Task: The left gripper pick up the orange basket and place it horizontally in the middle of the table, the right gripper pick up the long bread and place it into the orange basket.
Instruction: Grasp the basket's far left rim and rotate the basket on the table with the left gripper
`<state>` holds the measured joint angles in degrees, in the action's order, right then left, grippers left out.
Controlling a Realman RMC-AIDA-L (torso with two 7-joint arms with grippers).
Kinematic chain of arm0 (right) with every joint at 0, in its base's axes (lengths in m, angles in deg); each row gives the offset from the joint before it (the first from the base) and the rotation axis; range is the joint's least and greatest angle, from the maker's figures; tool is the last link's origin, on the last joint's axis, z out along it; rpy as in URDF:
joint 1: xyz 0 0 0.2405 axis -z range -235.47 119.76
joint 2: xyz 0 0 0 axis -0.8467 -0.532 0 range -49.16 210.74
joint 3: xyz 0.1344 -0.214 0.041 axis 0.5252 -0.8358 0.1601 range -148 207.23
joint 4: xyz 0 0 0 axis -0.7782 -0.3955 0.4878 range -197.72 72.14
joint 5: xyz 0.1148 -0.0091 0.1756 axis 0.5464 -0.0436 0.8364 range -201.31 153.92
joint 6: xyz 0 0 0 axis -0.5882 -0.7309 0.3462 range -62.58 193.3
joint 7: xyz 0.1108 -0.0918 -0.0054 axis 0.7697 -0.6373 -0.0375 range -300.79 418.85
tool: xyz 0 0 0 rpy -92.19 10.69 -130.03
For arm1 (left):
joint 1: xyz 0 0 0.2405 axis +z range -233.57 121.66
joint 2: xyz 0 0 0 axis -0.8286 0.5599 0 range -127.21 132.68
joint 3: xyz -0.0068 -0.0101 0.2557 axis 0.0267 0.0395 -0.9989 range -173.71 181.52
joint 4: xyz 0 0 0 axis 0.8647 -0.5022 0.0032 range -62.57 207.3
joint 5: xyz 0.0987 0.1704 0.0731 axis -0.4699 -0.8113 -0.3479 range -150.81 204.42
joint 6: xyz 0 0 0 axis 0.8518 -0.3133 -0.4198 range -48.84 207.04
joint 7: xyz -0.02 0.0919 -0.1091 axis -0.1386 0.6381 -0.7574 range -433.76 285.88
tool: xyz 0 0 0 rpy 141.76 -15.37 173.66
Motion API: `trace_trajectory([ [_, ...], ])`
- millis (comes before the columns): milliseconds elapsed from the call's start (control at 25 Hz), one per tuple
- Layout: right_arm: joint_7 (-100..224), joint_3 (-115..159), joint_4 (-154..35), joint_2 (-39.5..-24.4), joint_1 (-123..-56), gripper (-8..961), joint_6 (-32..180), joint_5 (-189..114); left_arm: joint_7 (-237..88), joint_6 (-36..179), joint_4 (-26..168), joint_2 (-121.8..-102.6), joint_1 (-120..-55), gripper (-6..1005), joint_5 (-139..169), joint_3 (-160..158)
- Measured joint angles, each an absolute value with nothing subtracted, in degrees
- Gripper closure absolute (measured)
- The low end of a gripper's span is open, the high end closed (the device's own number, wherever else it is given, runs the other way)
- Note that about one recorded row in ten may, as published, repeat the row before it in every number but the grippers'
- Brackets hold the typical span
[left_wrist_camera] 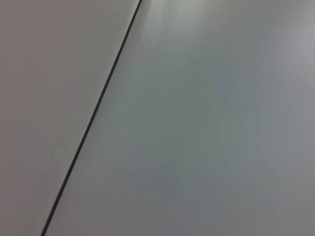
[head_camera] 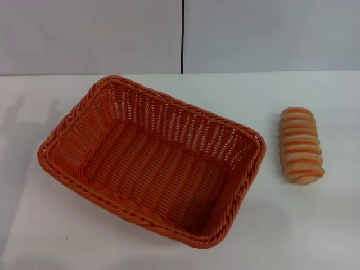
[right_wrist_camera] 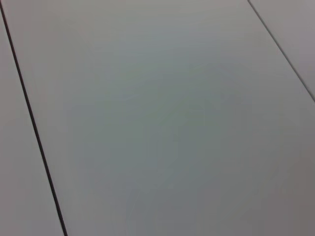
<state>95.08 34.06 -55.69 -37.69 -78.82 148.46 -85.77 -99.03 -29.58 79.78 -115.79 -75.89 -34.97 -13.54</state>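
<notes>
The orange basket (head_camera: 152,160) lies on the white table (head_camera: 50,236), left of centre, turned at an angle with its long side running from back left to front right. It holds nothing. The long bread (head_camera: 301,145), striped orange-brown and cream, lies to the basket's right with its long axis pointing away from me. Neither gripper shows in the head view. Both wrist views show only pale grey wall panels with dark seams.
A pale grey wall (head_camera: 90,34) with a dark vertical seam (head_camera: 182,34) rises behind the table's far edge. Bare tabletop lies between basket and bread, and along the front.
</notes>
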Motion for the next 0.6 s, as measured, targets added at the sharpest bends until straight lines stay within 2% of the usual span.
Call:
trace_trajectory([
  [320,95.1,34.3,-55.5,-37.64,-79.1,470,148.0,-85.7,-104.7,-29.0,77.8,-115.56,-75.6,203,-35.2,-13.8],
  [600,95.1,34.3,-55.5,-37.6,-78.9,471,147.9,-85.6,-118.7,-27.0,68.2,-115.39,-75.4,208,-35.4,-19.1],
])
